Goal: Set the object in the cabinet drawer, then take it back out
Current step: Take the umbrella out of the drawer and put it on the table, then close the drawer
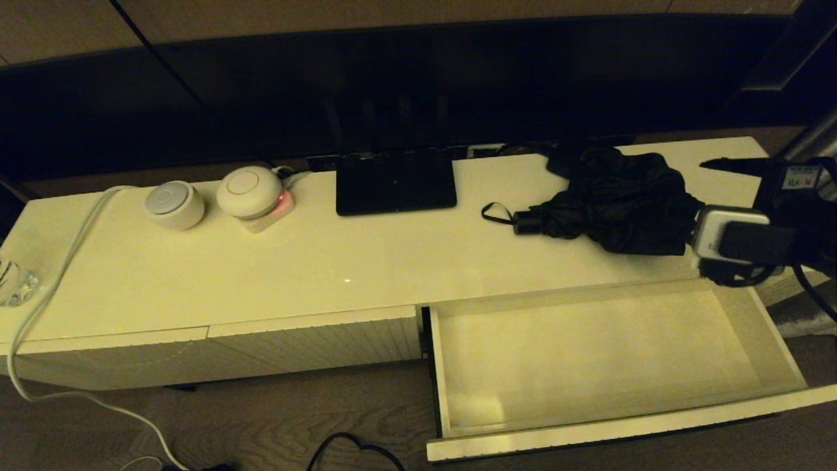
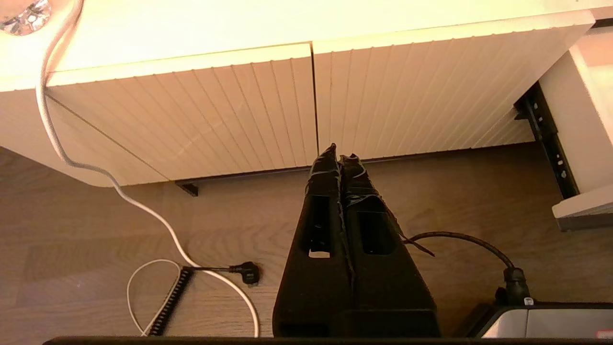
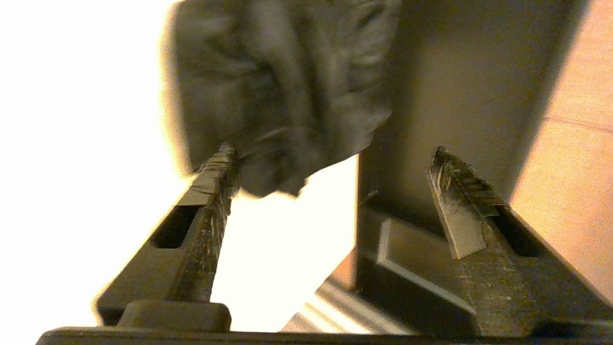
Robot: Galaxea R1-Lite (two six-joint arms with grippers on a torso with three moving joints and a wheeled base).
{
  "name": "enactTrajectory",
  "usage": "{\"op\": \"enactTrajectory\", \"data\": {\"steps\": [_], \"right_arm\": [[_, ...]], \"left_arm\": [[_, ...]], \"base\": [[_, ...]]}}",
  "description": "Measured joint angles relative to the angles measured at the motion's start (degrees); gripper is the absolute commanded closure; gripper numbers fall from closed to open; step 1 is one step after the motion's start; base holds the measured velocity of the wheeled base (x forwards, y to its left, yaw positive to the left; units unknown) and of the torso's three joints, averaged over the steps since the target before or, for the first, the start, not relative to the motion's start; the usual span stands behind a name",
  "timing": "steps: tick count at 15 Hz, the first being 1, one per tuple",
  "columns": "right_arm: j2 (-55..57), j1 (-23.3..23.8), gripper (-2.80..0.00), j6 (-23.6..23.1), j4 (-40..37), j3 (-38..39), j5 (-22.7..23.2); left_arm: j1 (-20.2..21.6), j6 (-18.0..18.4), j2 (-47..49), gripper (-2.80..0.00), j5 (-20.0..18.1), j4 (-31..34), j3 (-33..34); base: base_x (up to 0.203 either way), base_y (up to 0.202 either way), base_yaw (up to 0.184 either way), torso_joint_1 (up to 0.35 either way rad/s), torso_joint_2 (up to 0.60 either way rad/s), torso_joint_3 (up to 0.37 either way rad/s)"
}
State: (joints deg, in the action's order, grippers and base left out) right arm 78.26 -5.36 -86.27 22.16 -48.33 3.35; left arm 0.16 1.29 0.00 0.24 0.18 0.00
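Observation:
The black folding umbrella [image 1: 614, 203] lies on the cream cabinet top at the right, bunched fabric to the right, short handle [image 1: 526, 222] and thin wrist loop [image 1: 495, 212] pointing left. Below it the wide cabinet drawer [image 1: 621, 428] is pulled out, and its pale interior holds nothing. My right gripper [image 3: 331, 149] is open at the umbrella's right end. One of its fingers [image 1: 719, 165] shows beside the fabric, and the umbrella [image 3: 282, 96] reaches one fingertip without being clamped. My left gripper [image 2: 341, 152] is shut on nothing, low before the closed ribbed fronts [image 2: 239, 105].
A black screen base [image 1: 395, 180] stands mid-cabinet below a dark screen. Two round white devices [image 1: 175, 204] [image 1: 248, 191] sit at the left, with a white cable [image 1: 52, 281] trailing to the floor and a glass piece [image 1: 13, 284] at the left edge. Cables lie on the wooden floor [image 2: 206, 270].

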Motion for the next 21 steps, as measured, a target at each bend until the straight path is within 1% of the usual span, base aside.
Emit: {"op": "enactTrajectory", "data": {"steps": [2,4,8,11,16,18,21], "right_arm": [[-4.6,0.0,0.0,0.6,-0.7,5.7,-0.1],[-8.0,-0.2,0.0,0.7,-4.3,9.8,1.0],[-10.6,-0.9,0.0,0.5,-15.1,17.2,7.9],[-10.1,-3.1,0.0,0.6,-20.1,22.7,10.8],[-7.4,-3.6,0.0,0.5,-21.1,29.3,17.0],[-6.7,-3.6,0.0,0.7,-21.2,31.0,17.8],[-4.8,-3.2,0.0,0.2,-20.6,32.3,17.6]], "left_arm": [[0.0,0.0,0.0,0.0,0.0,0.0,0.0],[0.0,0.0,0.0,0.0,0.0,0.0,0.0],[0.0,0.0,0.0,0.0,0.0,0.0,0.0],[0.0,0.0,0.0,0.0,0.0,0.0,0.0],[0.0,0.0,0.0,0.0,0.0,0.0,0.0],[0.0,0.0,0.0,0.0,0.0,0.0,0.0],[0.0,0.0,0.0,0.0,0.0,0.0,0.0]], "base": [[0.0,0.0,0.0,0.0,0.0,0.0],[0.0,0.0,0.0,0.0,0.0,0.0],[0.0,0.0,0.0,0.0,0.0,0.0],[0.0,0.0,0.0,0.0,0.0,0.0],[0.0,0.0,0.0,0.0,0.0,0.0],[0.0,0.0,0.0,0.0,0.0,0.0],[0.0,0.0,0.0,0.0,0.0,0.0]]}}
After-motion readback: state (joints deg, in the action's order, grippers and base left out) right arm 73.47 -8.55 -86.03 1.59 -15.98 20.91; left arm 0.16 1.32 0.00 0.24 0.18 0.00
